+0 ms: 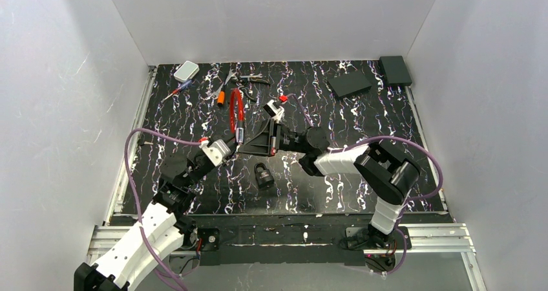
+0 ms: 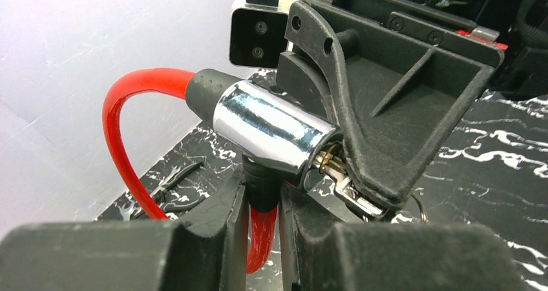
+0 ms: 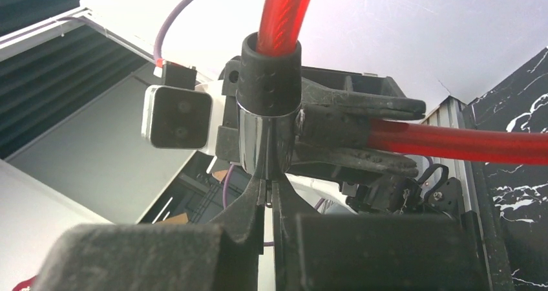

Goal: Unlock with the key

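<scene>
Left gripper [image 2: 262, 197] jaws clamped on the red cable lock [image 2: 271, 126], right gripper [image 3: 266, 191] jaws tight on the inserted key [image 2: 355, 199].

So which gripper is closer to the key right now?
Right. The right gripper is pinching the key, which sits in the end of the chrome lock barrel. The left gripper clamps the lock's black neck, beside the barrel, off the key.

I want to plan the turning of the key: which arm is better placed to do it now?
Right. The right gripper is shut on the key, which sits in the chrome lock cylinder. The left gripper clamps the lock's black neck next to the cylinder, steadying the lock.
</scene>
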You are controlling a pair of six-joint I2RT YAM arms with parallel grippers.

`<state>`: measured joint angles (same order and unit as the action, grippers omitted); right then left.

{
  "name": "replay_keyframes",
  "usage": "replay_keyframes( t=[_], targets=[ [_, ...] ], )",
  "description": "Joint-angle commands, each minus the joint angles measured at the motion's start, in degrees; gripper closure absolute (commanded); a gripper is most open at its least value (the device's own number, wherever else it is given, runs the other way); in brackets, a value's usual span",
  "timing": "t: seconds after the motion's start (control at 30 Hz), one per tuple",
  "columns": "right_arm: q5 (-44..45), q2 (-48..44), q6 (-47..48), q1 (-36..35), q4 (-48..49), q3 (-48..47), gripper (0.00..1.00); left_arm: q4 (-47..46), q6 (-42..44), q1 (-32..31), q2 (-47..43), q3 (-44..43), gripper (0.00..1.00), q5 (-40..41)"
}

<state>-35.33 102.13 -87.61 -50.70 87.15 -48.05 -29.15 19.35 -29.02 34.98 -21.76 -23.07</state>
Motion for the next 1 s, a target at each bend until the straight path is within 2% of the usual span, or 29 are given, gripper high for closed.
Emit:
replay_keyframes(
  t=[0.0,0.5,0.77,0.97],
  targets=[
    [10.5,-1.1,3.4,2.5,15.3,-3.9,0.99,-11.4,-6.2,-2.5,-2.9,0.5,1.00,-13.3],
    [13.1,-2.5,8.5,0.1,15.3,-6.2,0.99,-29.5,-18.5,-2.4,1.8,2.5,1.00,-15.2],
    [12.8,-2.0,8.0,-0.2,15.2,-5.0,0.99,-30.9,-18.5,-2.5,2.5,3.3,1.00,-14.8],
    [11.6,-2.0,6.1,0.0,15.2,-1.8,0.78,-26.6,-14.8,-2.4,0.2,3.5,1.00,-12.9]
  ],
)
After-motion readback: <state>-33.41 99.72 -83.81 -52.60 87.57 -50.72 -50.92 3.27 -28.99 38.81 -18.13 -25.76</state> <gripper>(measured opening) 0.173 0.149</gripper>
